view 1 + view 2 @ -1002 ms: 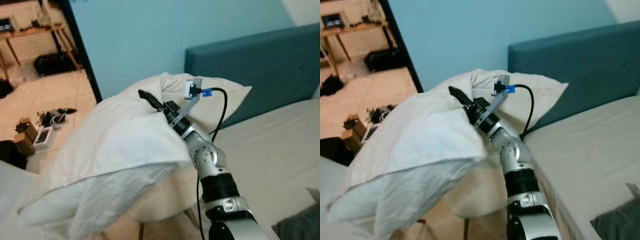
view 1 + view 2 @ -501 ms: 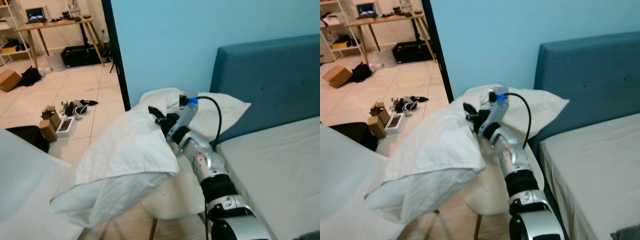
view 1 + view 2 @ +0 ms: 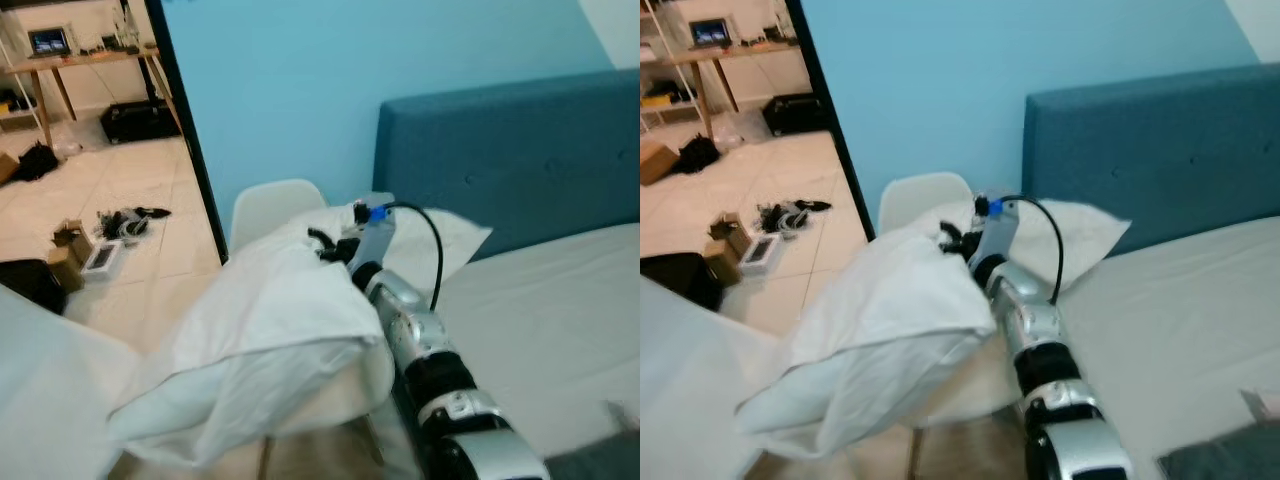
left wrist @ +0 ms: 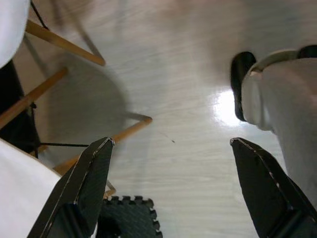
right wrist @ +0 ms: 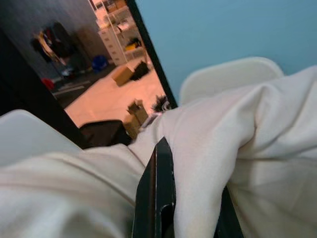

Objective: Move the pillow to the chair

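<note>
A big white pillow (image 3: 270,340) droops over the white chair (image 3: 270,205), whose backrest rises just behind it. My right gripper (image 3: 325,243) is at the pillow's top edge, shut on the fabric. In the right wrist view one black finger (image 5: 156,198) is sunk into the pillow (image 5: 237,134), with the chair's backrest (image 5: 228,77) beyond. My left gripper (image 4: 173,188) hangs low and open above the floor, beside wooden chair legs (image 4: 64,44).
A corner of the pillow (image 3: 455,232) sticks out in front of the blue headboard (image 3: 510,150) of the bed (image 3: 560,320) to the right. A dark door frame (image 3: 190,150) opens onto a tiled room with floor clutter (image 3: 110,225) and a table (image 3: 60,55). A white surface (image 3: 40,400) sits at lower left.
The whole view has swung, so the camera moved. The chair's backrest now shows behind the pillow. My right gripper still holds the pillow.
</note>
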Robot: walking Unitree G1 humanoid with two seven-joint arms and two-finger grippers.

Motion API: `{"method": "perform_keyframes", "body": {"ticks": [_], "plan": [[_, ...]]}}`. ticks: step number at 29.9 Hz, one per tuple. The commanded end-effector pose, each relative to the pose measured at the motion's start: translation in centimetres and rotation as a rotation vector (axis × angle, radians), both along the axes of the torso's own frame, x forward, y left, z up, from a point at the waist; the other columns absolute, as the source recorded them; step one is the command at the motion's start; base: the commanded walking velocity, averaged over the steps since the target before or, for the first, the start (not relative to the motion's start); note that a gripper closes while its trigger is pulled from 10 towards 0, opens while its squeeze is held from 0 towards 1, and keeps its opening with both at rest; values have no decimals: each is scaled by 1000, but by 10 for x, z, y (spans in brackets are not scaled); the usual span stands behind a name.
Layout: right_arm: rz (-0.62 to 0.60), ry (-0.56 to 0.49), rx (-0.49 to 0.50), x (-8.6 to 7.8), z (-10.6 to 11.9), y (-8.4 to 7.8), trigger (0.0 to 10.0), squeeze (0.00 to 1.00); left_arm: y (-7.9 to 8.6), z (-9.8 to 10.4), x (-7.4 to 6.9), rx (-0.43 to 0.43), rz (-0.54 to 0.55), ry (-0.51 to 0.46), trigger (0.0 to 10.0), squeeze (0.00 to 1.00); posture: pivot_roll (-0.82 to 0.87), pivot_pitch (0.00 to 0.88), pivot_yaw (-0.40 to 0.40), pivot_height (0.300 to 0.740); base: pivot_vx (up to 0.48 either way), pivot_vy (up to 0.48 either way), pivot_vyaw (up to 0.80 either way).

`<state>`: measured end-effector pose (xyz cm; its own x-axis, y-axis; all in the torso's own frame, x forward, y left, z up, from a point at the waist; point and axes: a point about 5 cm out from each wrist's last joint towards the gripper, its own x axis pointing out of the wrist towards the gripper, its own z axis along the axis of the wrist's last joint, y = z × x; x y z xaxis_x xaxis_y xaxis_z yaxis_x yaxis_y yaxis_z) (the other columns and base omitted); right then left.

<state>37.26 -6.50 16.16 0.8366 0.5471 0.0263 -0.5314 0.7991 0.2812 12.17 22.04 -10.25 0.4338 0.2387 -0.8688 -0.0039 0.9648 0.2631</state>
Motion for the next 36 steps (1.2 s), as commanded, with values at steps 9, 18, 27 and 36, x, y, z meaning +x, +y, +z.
{"method": "perform_keyframes", "body": {"ticks": [9,18,27,36], "plan": [[45,-135,-35,1,23,17,10000,0,6,1,-1,16,16,1,10000,0,-57,13,24,740,0,-317,0],[69,-134,-57,-2,16,23,10000,0,4,4,8,21,15,-27,10000,0,-61,19,22,740,0,0,0],[81,-129,-67,-4,12,22,10000,0,3,3,8,11,48,-25,10000,0,-66,27,18,740,-119,178,0],[75,-127,-69,-1,15,22,10000,0,2,3,9,26,44,-32,10000,0,-68,25,15,740,0,387,0]]}}
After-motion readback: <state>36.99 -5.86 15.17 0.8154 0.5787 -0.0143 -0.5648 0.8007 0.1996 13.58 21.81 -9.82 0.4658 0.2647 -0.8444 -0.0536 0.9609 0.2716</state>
